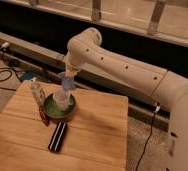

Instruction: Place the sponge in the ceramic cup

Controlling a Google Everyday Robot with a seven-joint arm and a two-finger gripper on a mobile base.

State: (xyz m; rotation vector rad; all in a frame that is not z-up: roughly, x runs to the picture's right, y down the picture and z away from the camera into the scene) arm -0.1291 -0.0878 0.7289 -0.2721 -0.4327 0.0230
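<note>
Sponge (pixel 65 78): light-blue pad, off the table, pinched in the gripper (pixel 68 84) at the end of the white arm (pixel 112 62). The jaws are drawn together on it; the pad hangs below and slightly to the left of the fingertips and sags a little.

Ceramic cup (pixel 62 101): white, upright, standing in the middle of the green saucer (pixel 49 111), near the back left of the wooden table (pixel 97 135). From where I stand its mouth looks empty, though I cannot see to the bottom.

Progress, as I judge it:
- Pick-up is done: the sponge is lifted and carried.
- The carry is nearly over. The gripper hangs just above the cup's rim, a touch toward the far side.
- Left to do: bring the pad down into the mouth, let go, then clear the arm.

Sponge to gripper: touching, clamped. Sponge to cup: close above, apart, not yet inside.

Also on the table: a striped bar (pixel 57 136) in front of the saucer, and a slim reddish utensil (pixel 39 102) just left of it. Both lie off the line down to the cup.
</note>
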